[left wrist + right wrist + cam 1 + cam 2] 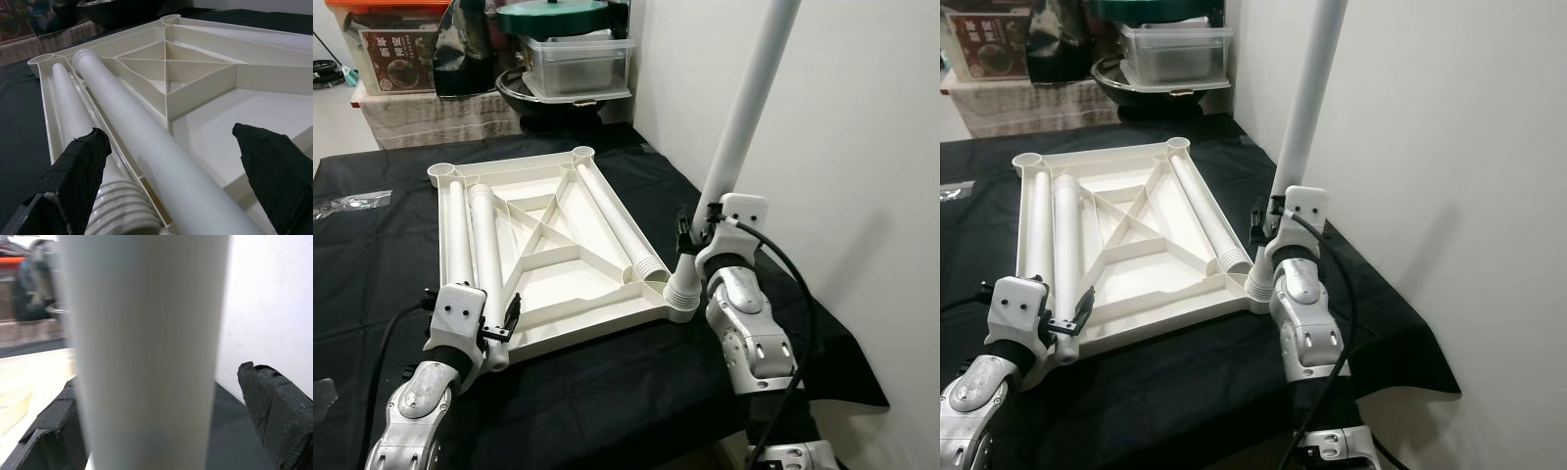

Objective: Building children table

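Observation:
A white plastic tabletop [570, 286] lies upside down on the black cloth. Three white legs lie in it: two along its left side [458, 235] [485, 245] and one on the right [622, 225]. A fourth leg [744, 117] stands tilted in the near right corner socket. My right gripper [703, 223] is open around its lower part; in the right wrist view one fingertip [279, 406] stands just off the leg [146, 352]. At the near left corner my left gripper [501, 321] is open, straddling the near end of a lying leg [146, 147].
A white wall [862, 196] rises close on the right. At the back stand a clear plastic box [578, 61], a dark pan and a printed carton [396, 54]. The cloth's edge [847, 377] drops off at the near right. A clear bag [352, 201] lies far left.

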